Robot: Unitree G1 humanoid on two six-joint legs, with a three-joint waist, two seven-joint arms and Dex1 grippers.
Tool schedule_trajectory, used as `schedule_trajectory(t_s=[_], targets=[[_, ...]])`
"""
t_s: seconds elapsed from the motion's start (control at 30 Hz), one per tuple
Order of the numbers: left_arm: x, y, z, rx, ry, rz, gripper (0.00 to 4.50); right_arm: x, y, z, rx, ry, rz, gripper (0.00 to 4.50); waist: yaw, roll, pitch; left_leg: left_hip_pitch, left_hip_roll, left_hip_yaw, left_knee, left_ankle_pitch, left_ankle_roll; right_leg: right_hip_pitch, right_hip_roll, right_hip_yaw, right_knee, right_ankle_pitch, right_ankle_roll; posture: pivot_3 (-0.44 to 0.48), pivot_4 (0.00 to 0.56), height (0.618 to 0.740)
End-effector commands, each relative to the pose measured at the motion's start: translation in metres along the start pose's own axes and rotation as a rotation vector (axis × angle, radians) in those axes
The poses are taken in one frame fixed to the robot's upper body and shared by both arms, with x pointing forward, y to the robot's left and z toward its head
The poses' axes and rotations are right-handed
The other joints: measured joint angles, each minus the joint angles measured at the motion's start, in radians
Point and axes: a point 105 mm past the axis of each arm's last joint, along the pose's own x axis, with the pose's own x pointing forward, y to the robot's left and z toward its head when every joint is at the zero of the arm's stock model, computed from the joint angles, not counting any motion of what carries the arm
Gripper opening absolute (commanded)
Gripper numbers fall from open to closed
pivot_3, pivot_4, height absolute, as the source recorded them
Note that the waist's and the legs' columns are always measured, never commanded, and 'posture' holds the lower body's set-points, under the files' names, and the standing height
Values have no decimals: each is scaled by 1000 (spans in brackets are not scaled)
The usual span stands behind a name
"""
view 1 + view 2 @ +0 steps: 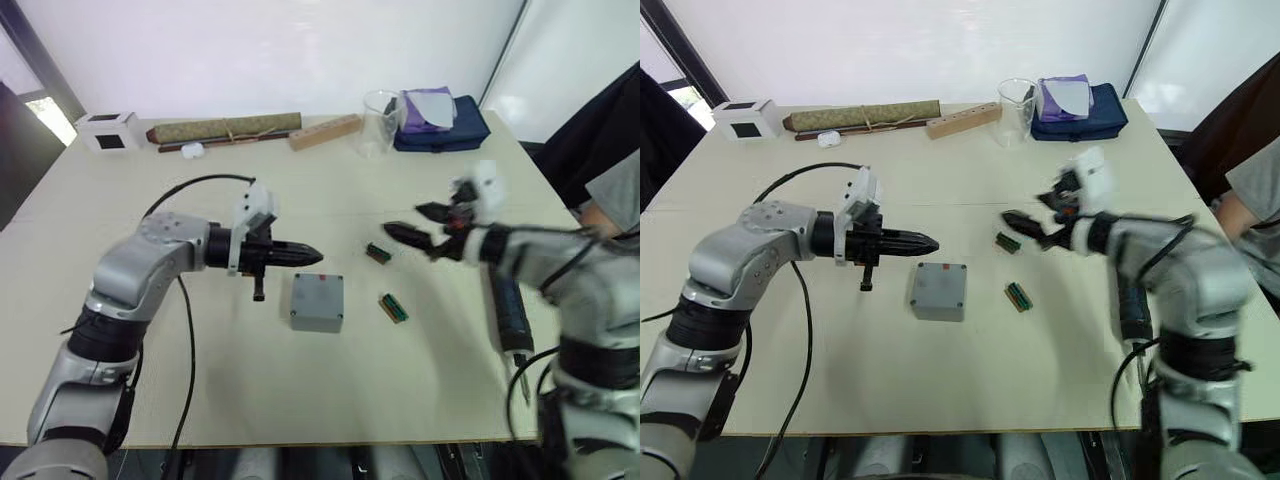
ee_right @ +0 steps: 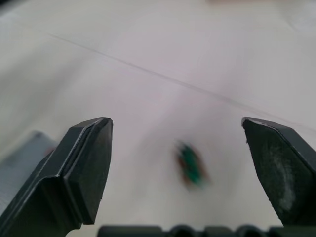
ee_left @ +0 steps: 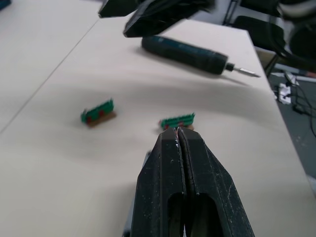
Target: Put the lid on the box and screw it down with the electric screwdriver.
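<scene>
A pale beige surface is seen before a white wall. The small square grey plastic box sits near its middle, with the thin grey lid apparently on top. The left pincer is held just beside the box, pressed shut on nothing. The right pincer hovers beyond two small green connector blocks, spread wide and empty. The dark blue pen-shaped electric screwdriver lies well apart from the box, under the right arm.
</scene>
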Motion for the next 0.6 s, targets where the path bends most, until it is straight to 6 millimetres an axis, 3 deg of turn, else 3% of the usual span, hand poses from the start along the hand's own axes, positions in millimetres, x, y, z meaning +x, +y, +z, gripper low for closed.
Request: schedule_trajectory(t_s=[0.03,0.1,0.27,0.47,0.6], targets=[[9,-15,4,121,35,-96,0,-39,-35,-29,38,308,-102,4456,2,1,1,0,0,1,-1,0,0,0,0,1,-1,0,0,0,150,740],[11,-17,4,143,39,-110,0,-55,-42,-37,57,402,-126,4456,0,2,1,-1,-1,0,-2,0,1,0,-1,0,-3,0,0,0,150,740],[17,-23,8,177,15,-136,0,-73,-52,-54,147,548,-139,4456,-34,2,1,2,2,4,-2,-2,4,0,3,5,-4,0,0,0,150,740],[24,-33,9,190,4,-145,0,-68,-50,-69,216,624,-89,4456,-34,2,1,1,3,4,-1,-2,4,-1,5,5,-4,0,1,0,150,740],[24,-38,7,164,-12,-102,0,-57,-41,-89,212,718,-45,4456,-31,2,1,1,3,4,-1,-2,4,-1,4,5,-4,0,1,0,150,740]])
